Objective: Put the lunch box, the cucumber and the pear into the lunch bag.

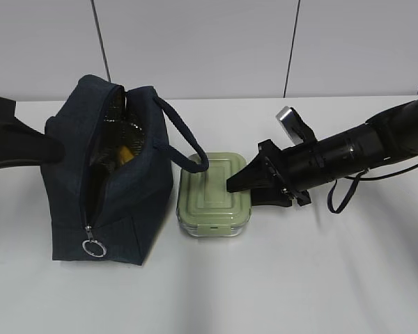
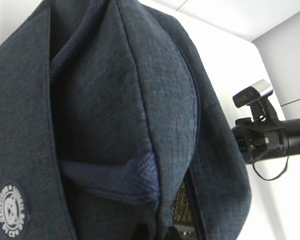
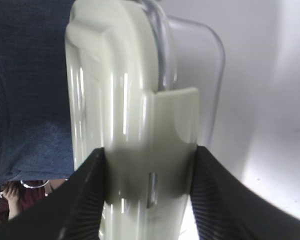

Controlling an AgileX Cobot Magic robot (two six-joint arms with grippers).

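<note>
The navy lunch bag (image 1: 136, 202) stands at the left with its zip open. A yellow patch inside it looks like the pear (image 1: 123, 153); the cucumber cannot be made out in the dark interior. The lunch box (image 1: 209, 198), with its sage-green lid, rests on the table just right of the bag. My right gripper (image 1: 245, 189) is shut on its right end. In the right wrist view its fingers (image 3: 149, 152) press the lid and the glass base of the lunch box (image 3: 125, 100). My left gripper (image 1: 52, 149) is at the bag's left wall. In the left wrist view its tips (image 2: 157, 234) pinch the fabric rim of the bag (image 2: 90, 100).
One padded handle (image 1: 188, 139) loops from the bag over the lunch box's far-left corner. The silver ring pull (image 1: 94, 248) hangs at the bag's front bottom. A black cable (image 1: 341, 195) dangles under the right arm. White table all round, grey wall behind.
</note>
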